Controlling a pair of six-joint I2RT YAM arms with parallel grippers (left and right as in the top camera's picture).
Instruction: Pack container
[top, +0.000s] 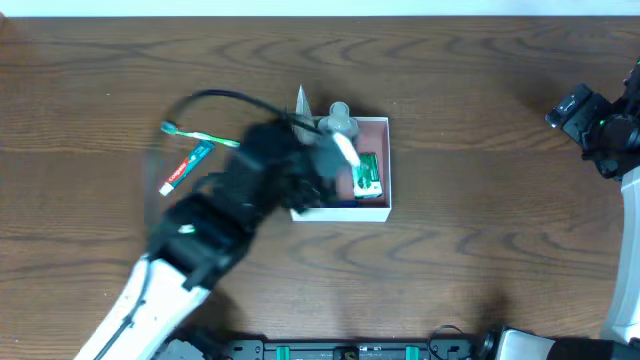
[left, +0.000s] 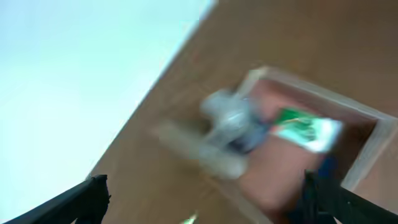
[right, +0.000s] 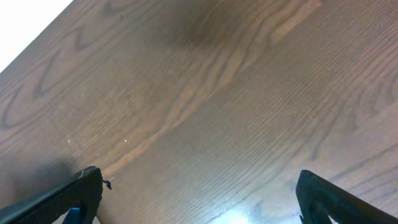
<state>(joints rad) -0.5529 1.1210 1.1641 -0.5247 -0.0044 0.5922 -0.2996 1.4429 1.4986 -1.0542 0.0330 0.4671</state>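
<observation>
The container is a square white-walled box with a pinkish-brown floor at the table's middle; it also shows, blurred, in the left wrist view. Inside lie a green-and-white packet and a grey-white bottle, also in the left wrist view. My left gripper is open and empty at the container's left edge, its fingers spread wide. A toothbrush and a toothpaste tube lie left of the container. My right gripper is open and empty over bare wood at the far right.
The brown wooden table stretches on all sides. The left arm's black cable arcs over the toothbrush area. The table's far edge meets a white surface.
</observation>
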